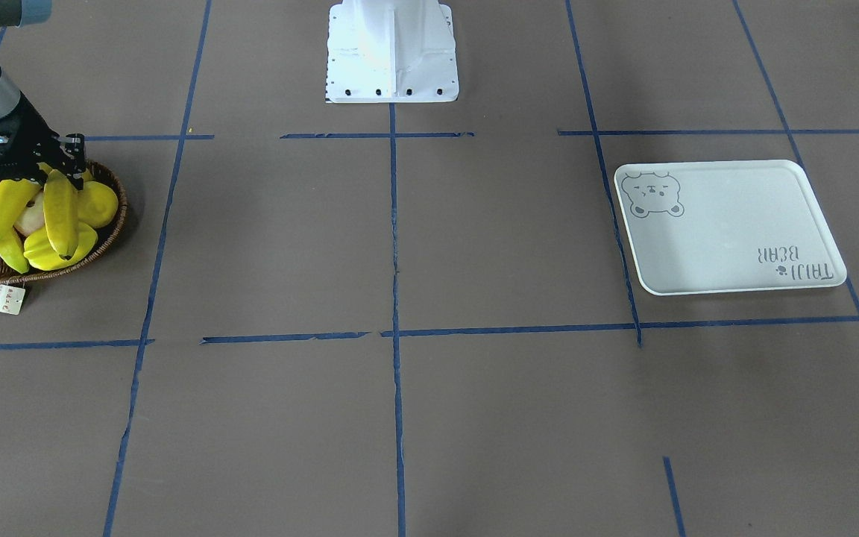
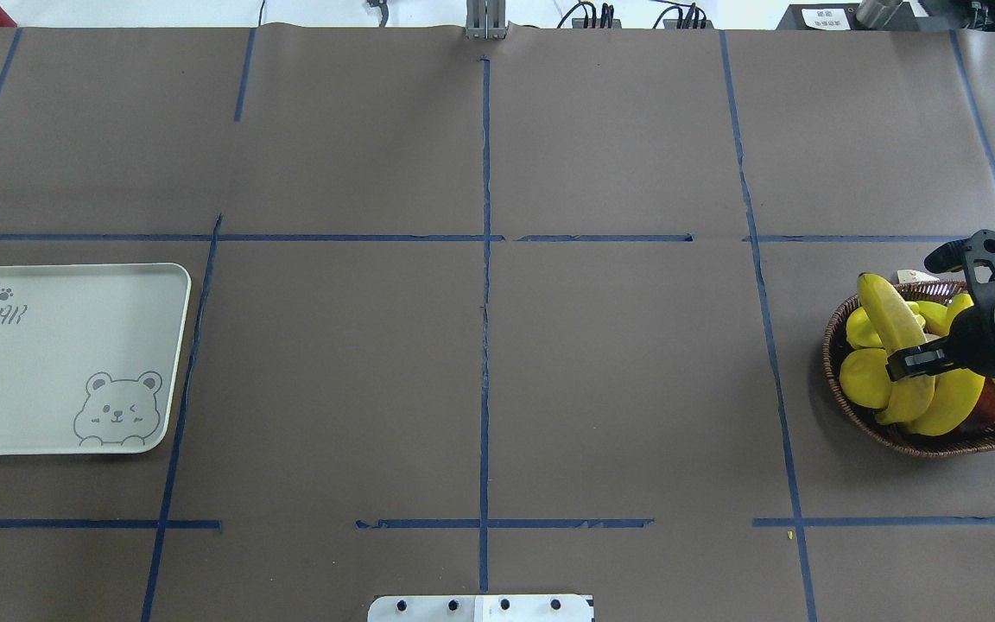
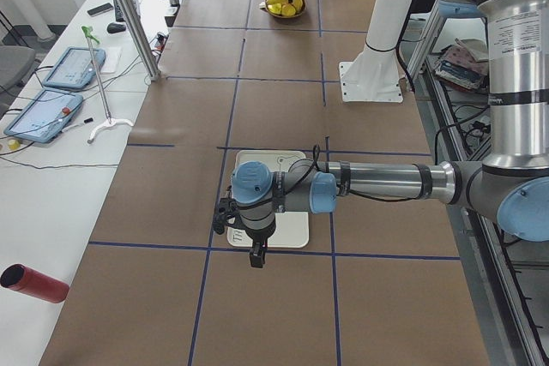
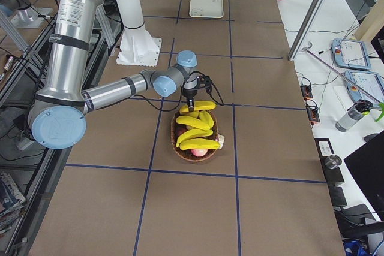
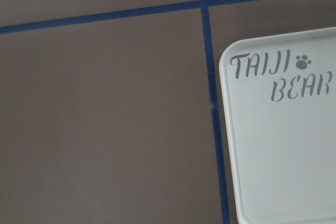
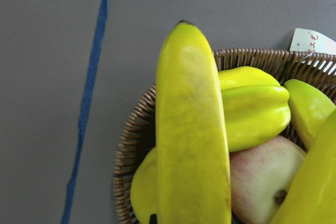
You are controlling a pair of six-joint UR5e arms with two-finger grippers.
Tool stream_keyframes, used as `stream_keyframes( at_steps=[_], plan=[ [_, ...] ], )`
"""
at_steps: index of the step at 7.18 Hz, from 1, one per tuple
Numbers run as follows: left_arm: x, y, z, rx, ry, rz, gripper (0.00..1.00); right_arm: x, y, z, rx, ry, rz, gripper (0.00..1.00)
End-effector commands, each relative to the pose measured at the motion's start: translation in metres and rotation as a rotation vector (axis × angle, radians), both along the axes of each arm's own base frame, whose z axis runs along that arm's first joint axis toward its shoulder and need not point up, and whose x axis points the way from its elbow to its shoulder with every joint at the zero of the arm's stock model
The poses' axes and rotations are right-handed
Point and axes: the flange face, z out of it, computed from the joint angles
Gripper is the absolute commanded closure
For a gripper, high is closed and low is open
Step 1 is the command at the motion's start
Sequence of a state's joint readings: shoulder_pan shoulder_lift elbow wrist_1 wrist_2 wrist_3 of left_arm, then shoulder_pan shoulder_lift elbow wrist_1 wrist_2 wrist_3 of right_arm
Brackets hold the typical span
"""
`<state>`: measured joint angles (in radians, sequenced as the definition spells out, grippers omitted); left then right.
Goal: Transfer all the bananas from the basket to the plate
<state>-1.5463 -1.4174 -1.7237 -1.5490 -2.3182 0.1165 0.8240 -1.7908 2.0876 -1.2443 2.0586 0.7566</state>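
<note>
Far out on your robot's right, over the shallow oval dark brown wicker basket [image 2: 829,350], the right tool [image 2: 914,359] looks clamped across a long curved glossy yellow banana [image 2: 888,313] on top of the fruit pile. Banana's long axis runs fore-and-aft, away from the robot. Pale grey-white rectangular plate [image 2: 48,371] lies well apart, at the opposite end of the brown worktop [image 2: 618,389]. Left tool [image 3: 255,253] hangs by that plate, much nearer it; whether it is open you cannot tell. Expect a long leftward carry.
</note>
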Motion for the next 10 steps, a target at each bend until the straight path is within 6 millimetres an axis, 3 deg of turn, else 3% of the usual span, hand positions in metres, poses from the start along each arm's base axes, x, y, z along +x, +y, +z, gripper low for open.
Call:
stream_keyframes(
  at_steps=[1, 2, 4, 5, 7, 8, 9, 10],
  plan=[
    [0.0, -0.001, -0.004, 0.007, 0.0, 0.0, 0.01, 0.032, -0.001, -0.043, -0.022, -0.136, -0.001, 0.97],
    [0.0, -0.001, -0.008, 0.015, 0.002, 0.0, 0.01, 0.03, -0.001, -0.055, -0.021, -0.178, -0.013, 0.96],
    [0.002, -0.014, -0.024, 0.051, 0.001, 0.001, 0.01, -0.009, -0.04, -0.099, -0.022, -0.25, 0.034, 0.91],
    [0.015, -0.05, -0.055, 0.12, 0.008, 0.023, 0.01, -0.048, -0.051, -0.142, -0.053, -0.315, 0.052, 0.89],
    [0.023, -0.094, -0.092, 0.235, 0.027, 0.033, 0.01, -0.122, -0.045, -0.216, -0.079, -0.394, 0.103, 0.93],
    [0.051, -0.096, -0.103, 0.187, 0.117, 0.031, 0.01, -0.171, -0.037, -0.25, -0.077, -0.422, 0.128, 0.93],
    [0.09, -0.107, -0.131, 0.092, 0.239, -0.023, 0.01, -0.206, -0.025, -0.285, -0.089, -0.463, 0.15, 0.93],
    [0.114, -0.119, -0.171, 0.026, 0.318, -0.093, 0.01, -0.234, -0.003, -0.308, -0.066, -0.52, 0.192, 0.94]
  ],
)
